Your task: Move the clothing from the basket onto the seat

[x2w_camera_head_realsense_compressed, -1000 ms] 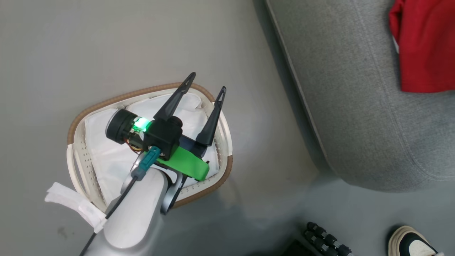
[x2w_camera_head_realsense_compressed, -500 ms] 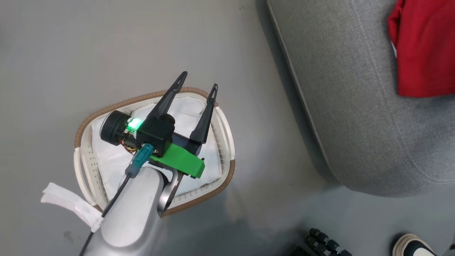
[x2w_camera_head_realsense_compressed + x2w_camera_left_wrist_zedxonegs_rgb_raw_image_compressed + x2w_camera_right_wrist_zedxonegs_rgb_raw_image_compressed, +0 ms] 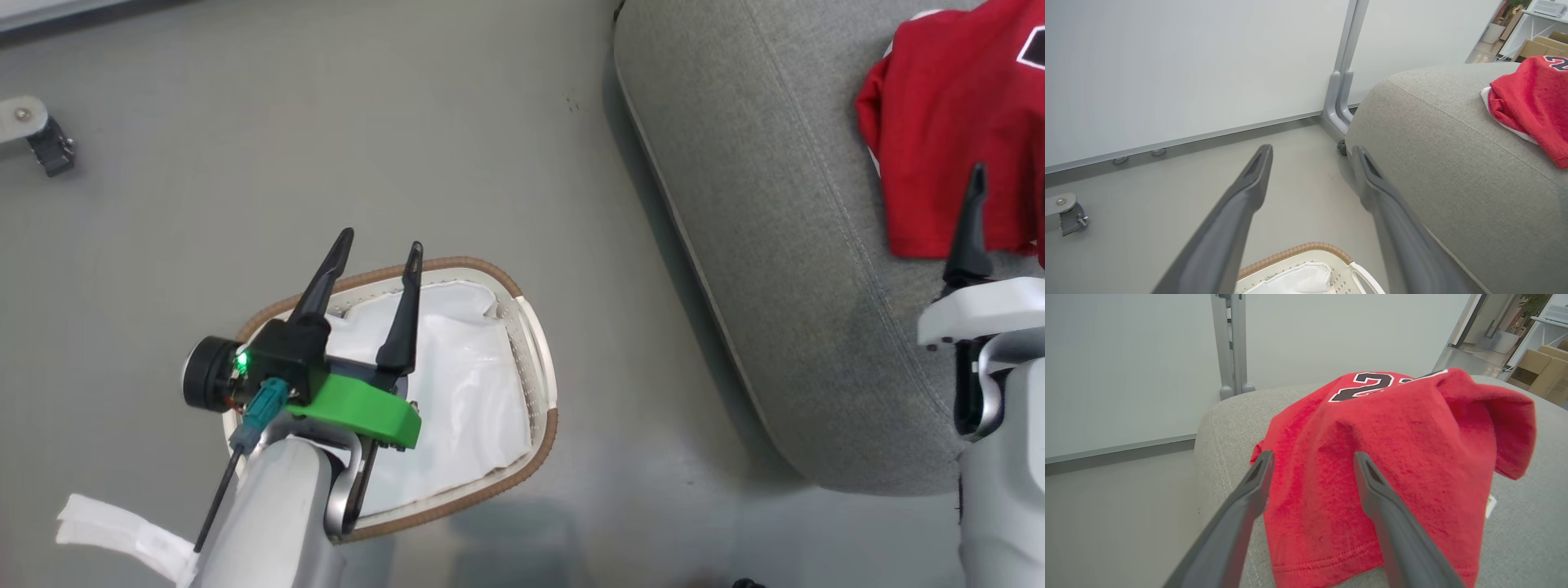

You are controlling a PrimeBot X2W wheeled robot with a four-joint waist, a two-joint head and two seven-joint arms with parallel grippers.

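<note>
The clothing, a red jersey (image 3: 939, 122) with a black white-edged number, lies crumpled on the grey seat (image 3: 775, 212). My right gripper (image 3: 1313, 455) is open just above the jersey (image 3: 1400, 428), its jaws apart and holding no cloth; one finger (image 3: 970, 237) shows in the head view. The basket (image 3: 490, 273), white with a brown woven rim, stands on the floor left of the seat and holds a plain white sheet (image 3: 465, 392). My left gripper (image 3: 382, 242) is open over the basket's far rim, empty. The left wrist view shows this gripper (image 3: 1311, 150), the basket rim (image 3: 1298, 249), the seat (image 3: 1453, 163) and the jersey (image 3: 1535, 94).
A grey floor surrounds the basket. A white partition wall with a grey post (image 3: 1341, 81) stands behind the seat. A metal caster foot (image 3: 37, 139) sits on the floor at the far left. Cardboard boxes (image 3: 1547, 375) stand beyond the seat on the right.
The head view has shifted, bringing my right arm and one finger into it beside the jersey. A shoe at the lower right has left the picture. The left gripper stays open over the basket.
</note>
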